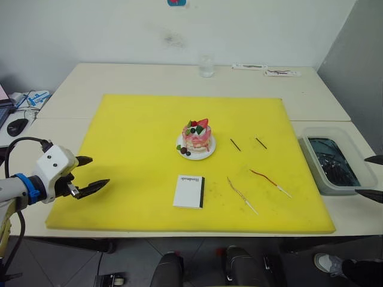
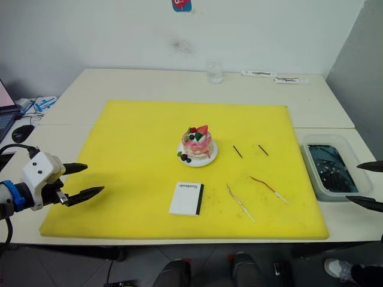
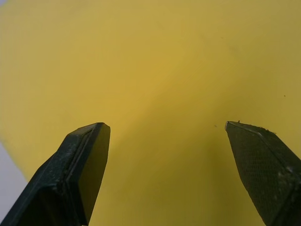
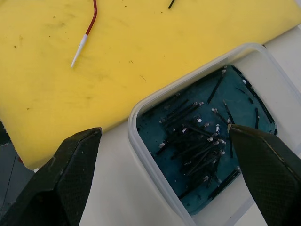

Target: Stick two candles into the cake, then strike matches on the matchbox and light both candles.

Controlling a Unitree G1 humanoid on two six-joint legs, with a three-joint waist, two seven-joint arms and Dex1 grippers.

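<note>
The pink cake [image 1: 197, 137] on its white plate [image 1: 205, 153] sits mid-mat. In front of it lies the white matchbox [image 1: 189, 191]. To its right, the gold candle [image 1: 241, 194] and the dark red candle [image 1: 269, 181] lie flat on the mat; the red candle's pale end [image 4: 80, 48] also appears in the right wrist view. Two short dark matches [image 1: 235, 144] [image 1: 261, 143] lie beyond the candles. My left gripper [image 1: 91, 174] hovers open and empty over the mat's left front edge. My right gripper [image 1: 374, 177] is open over the table's right edge, by the tub.
A yellow mat [image 1: 137, 131] covers the table's centre. A clear plastic tub [image 1: 330, 163] of water holding several spent matches [image 4: 197, 136] stands off the mat's right edge. A glass [image 1: 206, 66] and small flat items [image 1: 281, 72] stand at the back. A mouse [image 1: 17, 126] lies far left.
</note>
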